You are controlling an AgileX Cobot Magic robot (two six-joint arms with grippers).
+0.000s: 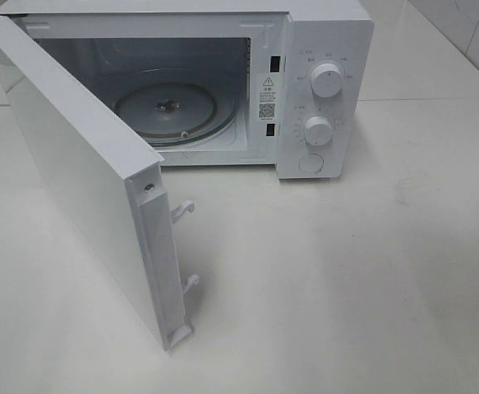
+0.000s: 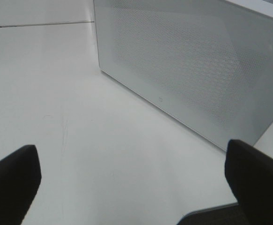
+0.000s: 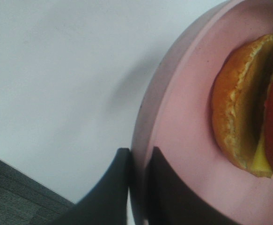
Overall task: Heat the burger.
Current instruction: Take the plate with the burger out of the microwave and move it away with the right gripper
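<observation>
Tabletop clear; right hand pinches plate rim.

- Bright, even light falls from overhead; the white open-doored microwave oven throws only a soft shadow onto the glossy white bench.
- The flat pink round plate and black gripper fingers appear blurred at close range.

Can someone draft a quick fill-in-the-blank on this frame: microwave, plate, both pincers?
1. The white microwave's door stands ___.
2. On the round glass turntable inside it lies ___.
3. The right pincer is shut on the rim of the flat ___ round plate that carries the brown-bunned burger.
4. The left pincer hovers over the white tabletop with its jaws ___.

Missing words: open; nothing; pink; open
</observation>
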